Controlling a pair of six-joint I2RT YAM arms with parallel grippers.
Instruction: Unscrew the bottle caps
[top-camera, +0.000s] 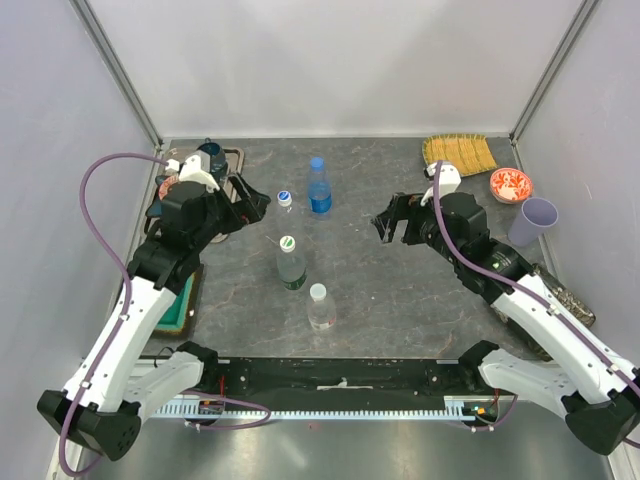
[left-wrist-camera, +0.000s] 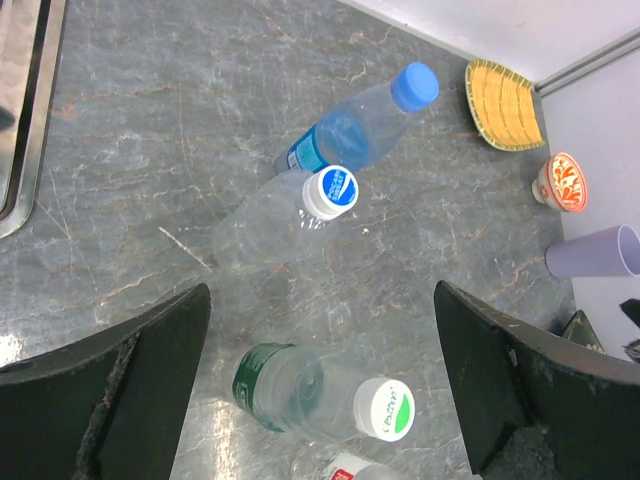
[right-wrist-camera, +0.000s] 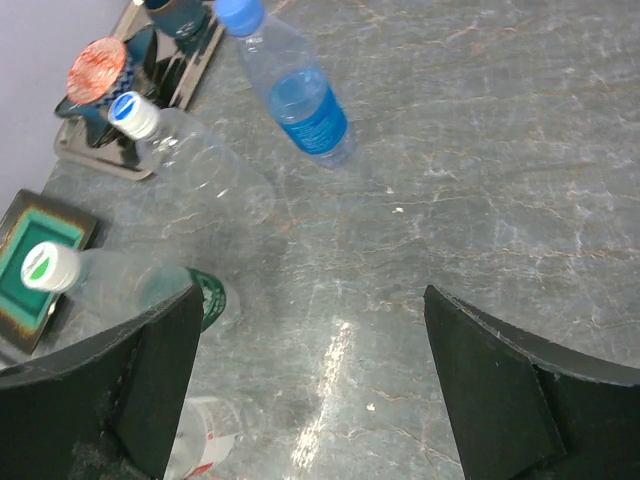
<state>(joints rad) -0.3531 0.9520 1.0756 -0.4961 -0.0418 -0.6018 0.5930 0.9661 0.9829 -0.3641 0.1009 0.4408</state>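
Left gripper and right gripper hang open, empty. Clear bottle stands upright, capped, just right of the left gripper, the nearer arm; blue bottle just beyond it, green bottle in front.

Grey table, blue-labelled bottle, plain bottle, green-labelled bottle, short bottle stood mid-table, mat, bowl, lilac cup set far right.

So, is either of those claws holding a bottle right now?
No, the left gripper and right gripper are both open, the bottles standing free between them.
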